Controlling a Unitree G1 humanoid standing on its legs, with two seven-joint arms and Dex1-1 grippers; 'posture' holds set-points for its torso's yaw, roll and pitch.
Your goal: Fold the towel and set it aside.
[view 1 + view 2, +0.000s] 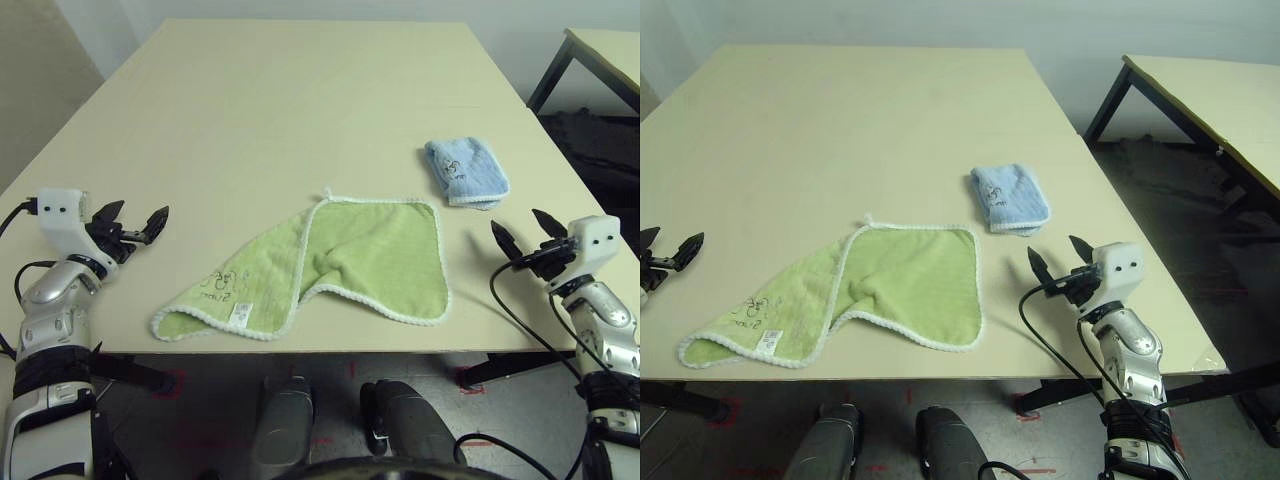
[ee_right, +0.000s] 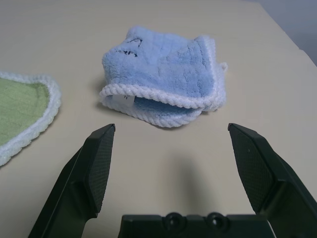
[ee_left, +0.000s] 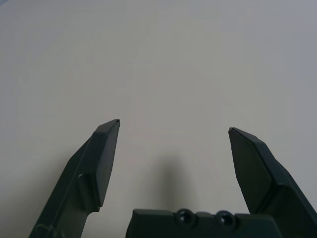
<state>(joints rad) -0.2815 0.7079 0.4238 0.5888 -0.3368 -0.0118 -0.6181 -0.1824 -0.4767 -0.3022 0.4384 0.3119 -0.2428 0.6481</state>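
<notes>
Light green terry cloth towel with white stitched edging [image 1: 380,250] lies on the table between the left gripper [image 1: 137,229] and the right gripper [image 1: 520,240], apart from both, close to the table's edge on the robot's side. Its right part is spread nearly flat with a few soft wrinkles; its left part is turned over on itself, tapering to a rounded corner, and bears a dark printed doodle [image 1: 222,285] and a small white tag [image 1: 240,315]. A small white loop [image 1: 328,192] sticks out from the far edge. Farther out and to the right, near the right gripper but not touching it, sits a smaller light blue towel [image 1: 468,170], folded into a compact bundle with white edging and dark marks on top. Both rest on a smooth, pale cream tabletop [image 1: 300,100]. Beyond it stands a pale wall [image 1: 940,20]; to the right is a second cream-topped table [image 1: 1210,100] with a dark frame, and below is a grey floor [image 1: 870,440] with red marks. Both grippers have their two black fingers spread wide apart, with nothing between them, and neither holds or touches a towel.
</notes>
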